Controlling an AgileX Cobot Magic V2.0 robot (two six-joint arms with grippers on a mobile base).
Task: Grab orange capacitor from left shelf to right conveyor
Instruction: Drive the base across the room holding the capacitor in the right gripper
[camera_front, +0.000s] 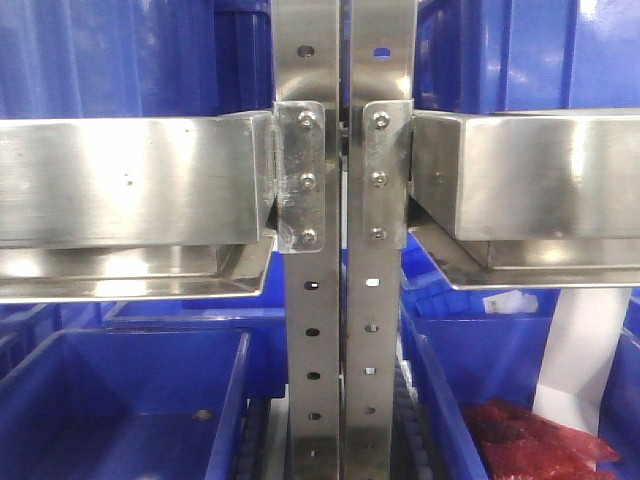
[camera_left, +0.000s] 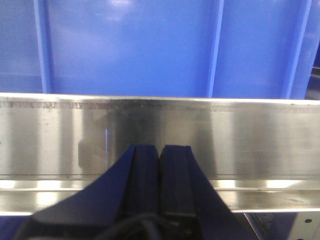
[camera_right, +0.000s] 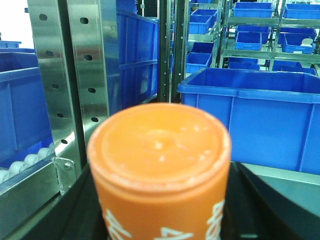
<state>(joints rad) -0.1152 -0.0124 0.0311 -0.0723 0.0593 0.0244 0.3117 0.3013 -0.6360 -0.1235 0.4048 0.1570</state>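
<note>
Orange plastic fills most of the right wrist view. The orange capacitor is a cylinder seen from its flat round end, with white lettering on its side. It sits between the dark right fingers, which flank it on both sides and are clamped against it. Behind it, two perforated steel uprights stand at the left and a large blue bin at the right. Far back, racks carry more blue bins. Small white rounded things show at the lower left, too blurred to identify.

From the left wrist, the left fingers are pressed together tip to tip with nothing between them. They face a brushed steel rail, and above the rail rises a ribbed blue wall.

The front view looks at twin steel posts punched with holes. A steel beam is bolted on at the left and another, the right beam, at the right. Below, a lower-right bin holds red packets.
</note>
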